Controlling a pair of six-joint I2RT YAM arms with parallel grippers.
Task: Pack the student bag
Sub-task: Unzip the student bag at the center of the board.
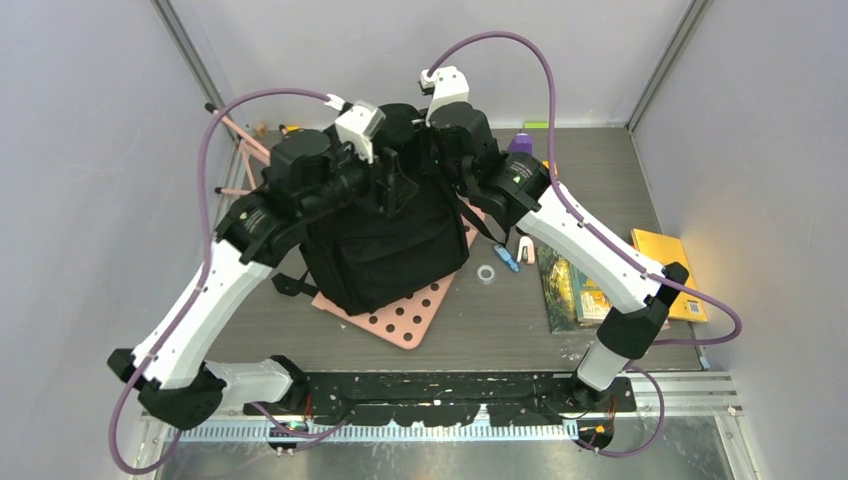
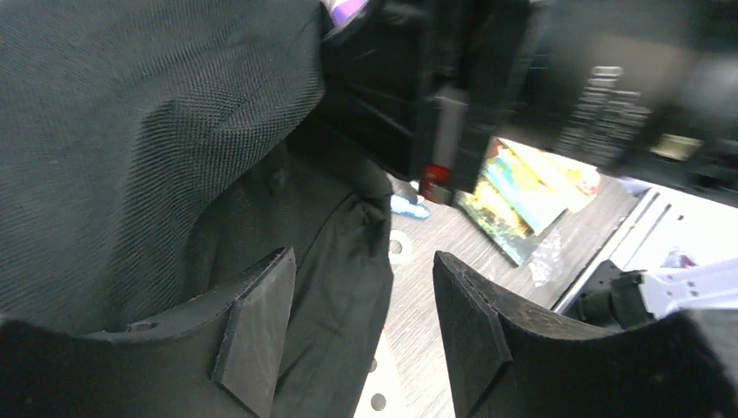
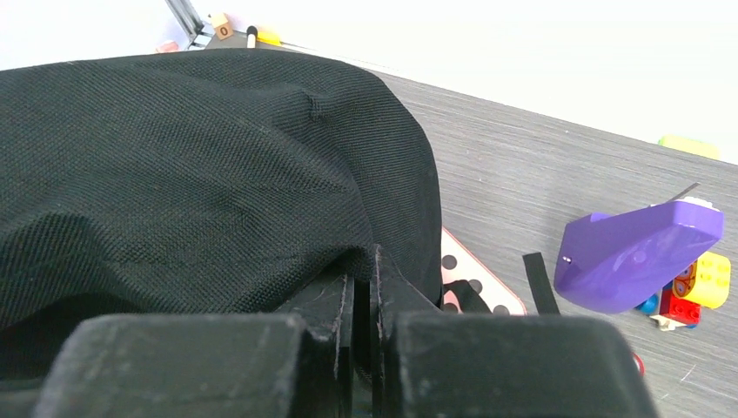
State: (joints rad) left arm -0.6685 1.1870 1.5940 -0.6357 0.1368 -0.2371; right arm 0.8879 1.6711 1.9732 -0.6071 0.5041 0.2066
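Observation:
The student bag [image 1: 385,240], a large black fabric backpack, stands in the middle of the table on a pink perforated board [image 1: 400,320]. Both arms reach over its top. My right gripper [image 3: 365,261] is shut on a fold of the bag's black fabric [image 3: 200,174] at its upper edge. My left gripper [image 2: 361,331] is open beside the bag's top. Dark bag fabric [image 2: 139,148] hangs by its left finger [image 2: 257,335], and bare table shows in the gap before the right finger [image 2: 474,331]. The inside of the bag is hidden.
Right of the bag lie a stack of picture books [image 1: 575,290], a yellow book [image 1: 665,270], a small tape ring [image 1: 487,273] and a blue item [image 1: 507,258]. A purple object [image 3: 640,252] and toy bricks [image 3: 696,287] sit at the back right. Pink legs with black tips show at the back left.

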